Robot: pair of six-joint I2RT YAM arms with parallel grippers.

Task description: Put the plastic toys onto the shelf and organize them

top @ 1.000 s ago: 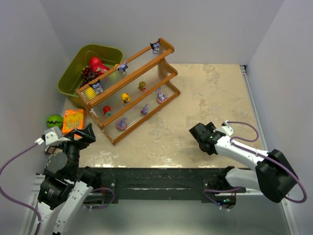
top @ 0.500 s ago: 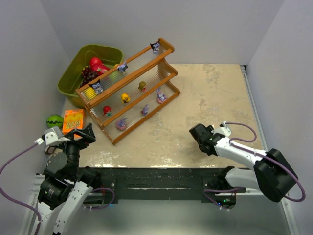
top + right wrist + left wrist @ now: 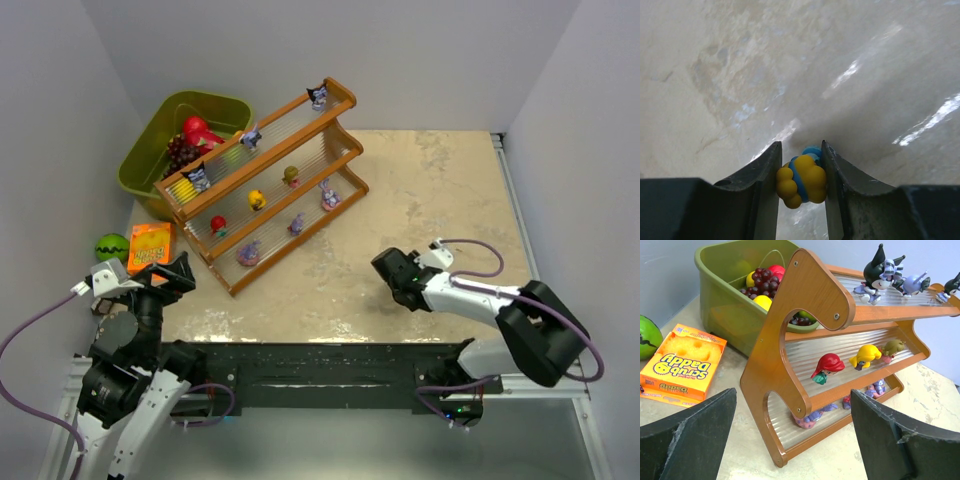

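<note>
- Swung my right gripper [image 3: 388, 272] left, toward the shelf [image 3: 345, 97]; yellow-blue toy [image 3: 801, 181] clamped between its fingers.
- left gripper [image 3: 178, 272] parked, jaws spread, shelf just ahead.
- Carry looks under way: 1 toy to shelve.

We see an olive-green plastic bin [image 3: 137, 160] at the far left corner of the beige, marbled tabletop [image 3: 440, 190]. Heaped together inside it, we make out a bunch of dark grapes [image 3: 761, 282], a red fruit [image 3: 776, 269] behind them and a yellow fruit [image 3: 763, 301] just in front. On the tabletop near the bin lies a flat orange box [image 3: 684, 361] showing a yellow smiling sponge, its lettering upside down in the left wrist view. Just beside the box, on its left, sits a green ball [image 3: 111, 247] with dark stripes. Plain pale walls [image 3: 420, 60] enclose the tabletop on three sides.
</note>
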